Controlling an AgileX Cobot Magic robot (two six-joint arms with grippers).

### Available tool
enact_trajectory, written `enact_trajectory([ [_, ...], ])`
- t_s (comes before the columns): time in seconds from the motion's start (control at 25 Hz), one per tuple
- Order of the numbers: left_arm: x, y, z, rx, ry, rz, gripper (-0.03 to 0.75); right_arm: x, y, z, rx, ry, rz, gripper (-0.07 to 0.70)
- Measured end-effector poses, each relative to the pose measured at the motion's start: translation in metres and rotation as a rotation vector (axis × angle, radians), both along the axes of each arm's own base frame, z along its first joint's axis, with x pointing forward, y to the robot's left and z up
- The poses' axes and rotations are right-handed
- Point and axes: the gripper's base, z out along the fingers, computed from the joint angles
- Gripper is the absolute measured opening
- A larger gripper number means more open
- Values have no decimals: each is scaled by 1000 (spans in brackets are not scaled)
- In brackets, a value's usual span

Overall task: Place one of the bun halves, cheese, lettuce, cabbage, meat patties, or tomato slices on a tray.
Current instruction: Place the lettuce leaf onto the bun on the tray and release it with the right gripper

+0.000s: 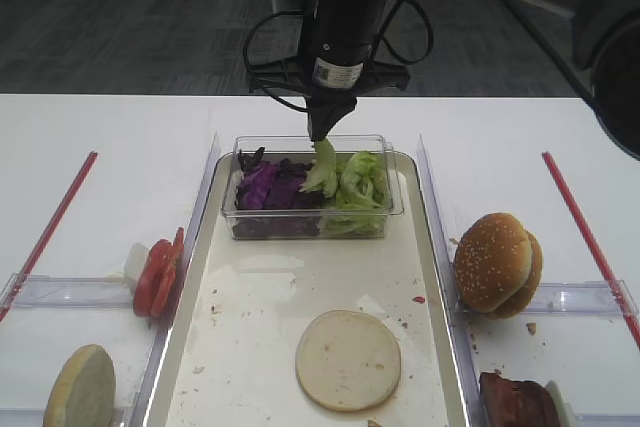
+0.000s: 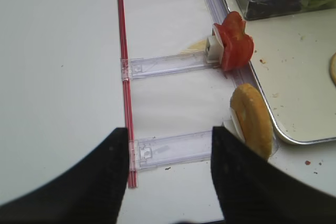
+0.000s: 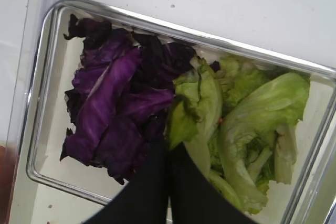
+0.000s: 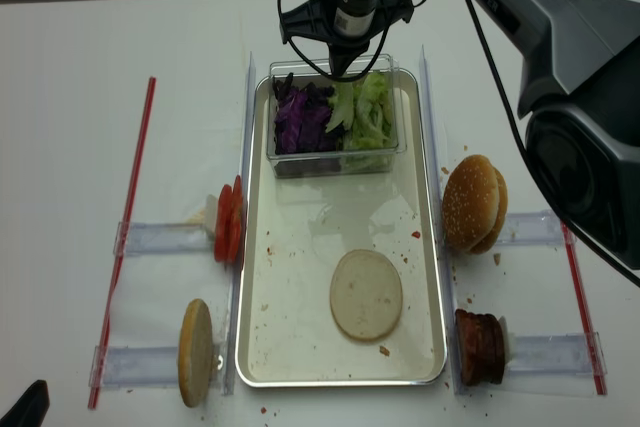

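Observation:
My right gripper (image 1: 320, 133) hovers over the clear tub (image 1: 310, 221) at the far end of the tray (image 1: 250, 332). Its fingers are shut on a pale green lettuce strip (image 1: 324, 169) that rises above the other leaves; in the right wrist view the lettuce strip (image 3: 184, 121) sits at the closed tips of that gripper (image 3: 169, 148). Purple cabbage (image 3: 105, 108) fills the tub's left half. A flat bun half (image 1: 348, 359) lies on the tray. My left gripper (image 2: 170, 140) hangs open and holds nothing, above a clear rack to the left of the tray.
Tomato slices (image 1: 158, 275) and an upright bun half (image 1: 82, 387) stand in racks left of the tray. Sesame buns (image 1: 497, 262) and meat patties (image 1: 515, 402) sit in racks on the right. Red sticks (image 1: 50, 232) (image 1: 590, 237) lie along both outer sides.

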Motion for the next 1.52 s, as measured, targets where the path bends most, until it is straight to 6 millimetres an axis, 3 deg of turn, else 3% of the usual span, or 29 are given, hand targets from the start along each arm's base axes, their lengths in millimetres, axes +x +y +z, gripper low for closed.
enact_trajectory([
  [0.24,0,0,0,0,0,0,361,0,0,2,4,1,-12,30],
  [0.56,0,0,0,0,0,0,361,-12,-6,31,34,-27,-33,30],
  [1.12,0,0,0,0,0,0,361,-97,-36,40,-4,144,-36,30],
  [1.52,0,0,0,0,0,0,361,-163,-14,19,-91,232,65,30],
])
